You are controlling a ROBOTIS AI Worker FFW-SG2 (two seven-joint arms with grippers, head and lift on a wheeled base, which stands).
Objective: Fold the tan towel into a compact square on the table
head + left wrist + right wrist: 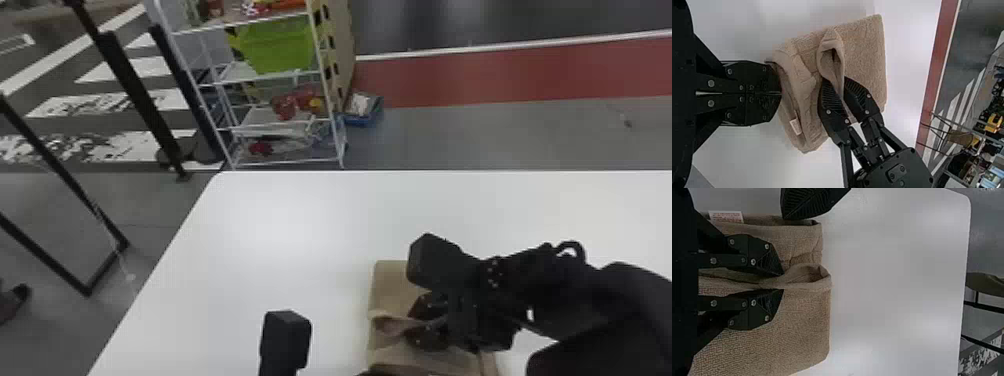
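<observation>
Have the tan towel (390, 280) lying in uneven layers on the glossy white table (280, 225), right of centre in the head view, near its bottom edge. Pinching a raised fold of it between the two fingers of the right gripper (412, 325); keeping the left gripper (385, 373) at the towel's edge beside a small white tag (795, 126), fingers pressed together. Beyond the far edge, near the left corner, see a white wire rack (272, 76) with a green bin (277, 47), a blue crate (360, 120) beside it on grey floor (500, 130), a red strip (500, 75) farther back, and white stripes (107, 105) to the left.
</observation>
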